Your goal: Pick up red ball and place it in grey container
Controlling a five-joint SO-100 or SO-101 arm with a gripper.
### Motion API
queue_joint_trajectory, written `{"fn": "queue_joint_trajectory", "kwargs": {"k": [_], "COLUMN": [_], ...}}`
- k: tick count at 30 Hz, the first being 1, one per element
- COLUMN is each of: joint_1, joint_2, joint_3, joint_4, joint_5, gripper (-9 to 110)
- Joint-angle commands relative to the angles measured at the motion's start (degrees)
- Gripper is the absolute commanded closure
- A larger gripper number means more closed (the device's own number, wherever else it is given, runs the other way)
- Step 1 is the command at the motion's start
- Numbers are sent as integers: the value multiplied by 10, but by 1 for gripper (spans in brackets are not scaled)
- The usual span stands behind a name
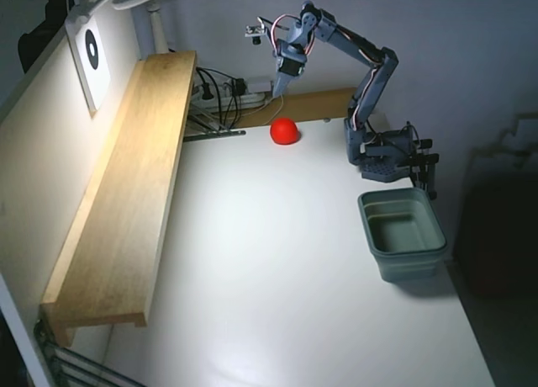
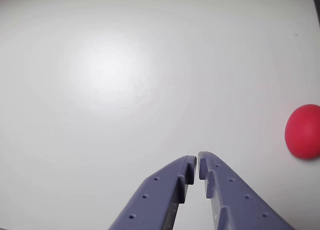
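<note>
Nothing done yet. Red ball loose near desk's far edge; gripper hovers above it, jaws nearly closed, empty. Grey container at right edge, empty. Grasp, carry, drop all remain.

no legible text, labels, numbers, anywhere

Bare table around red ball

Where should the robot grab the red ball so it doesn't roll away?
Probably around the middle of the red ball, coming straight down from above. It is round and sits alone on the white table, so any sides work. The gripper must open first; its jaws look nearly shut.
</note>
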Motion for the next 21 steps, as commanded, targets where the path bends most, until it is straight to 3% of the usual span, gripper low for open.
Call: {"fn": "queue_joint_trajectory", "kwargs": {"k": [1,14,21], "joint_1": [6,10,111], "joint_2": [16,16,16], "joint_3": [4,4,4], "joint_4": [6,6,6], "joint_5": [1,1,1], "gripper": [63,63,63]}}
